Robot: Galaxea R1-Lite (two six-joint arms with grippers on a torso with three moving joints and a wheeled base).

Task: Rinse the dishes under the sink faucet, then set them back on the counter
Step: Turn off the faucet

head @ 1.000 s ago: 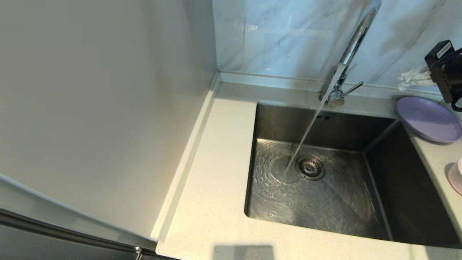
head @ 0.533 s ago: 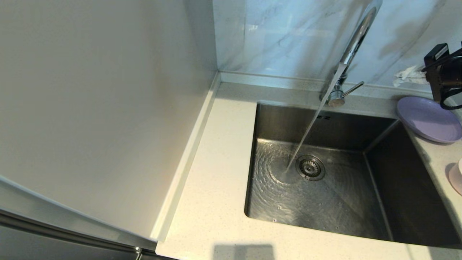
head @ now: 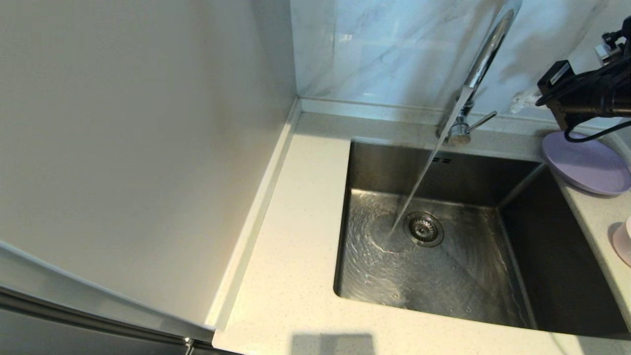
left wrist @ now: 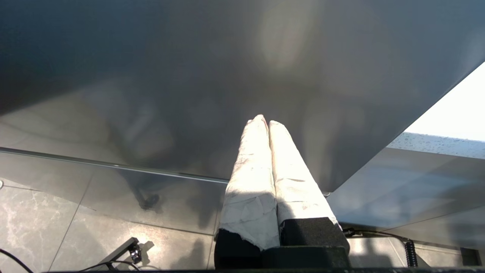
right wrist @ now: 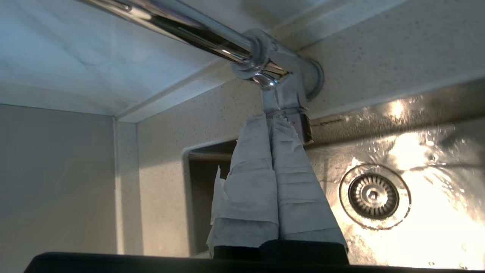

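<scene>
The faucet [head: 485, 52] is glossy chrome, mirror-smooth. The sink [head: 552, 261] is brushed steel, wet and glinting around its metal strainer [head: 423, 229]. The counter [head: 291, 276] is matt, finely speckled stone. The lilac plate [head: 586, 165] looks matt and smooth.

Faucet [head: 480, 64] behind sink [head: 517, 256]; plate [head: 586, 165] on counter [head: 296, 276], sink's right.

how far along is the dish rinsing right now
Late or near the end, it seems. Water runs from the faucet into the sink, which holds no dishes. The lilac plate and pink bowl sit on the counter. In hand: the right end effector, shut and empty, is at the faucet lever. Left: shutting the water off. The left end effector is parked away.
</scene>
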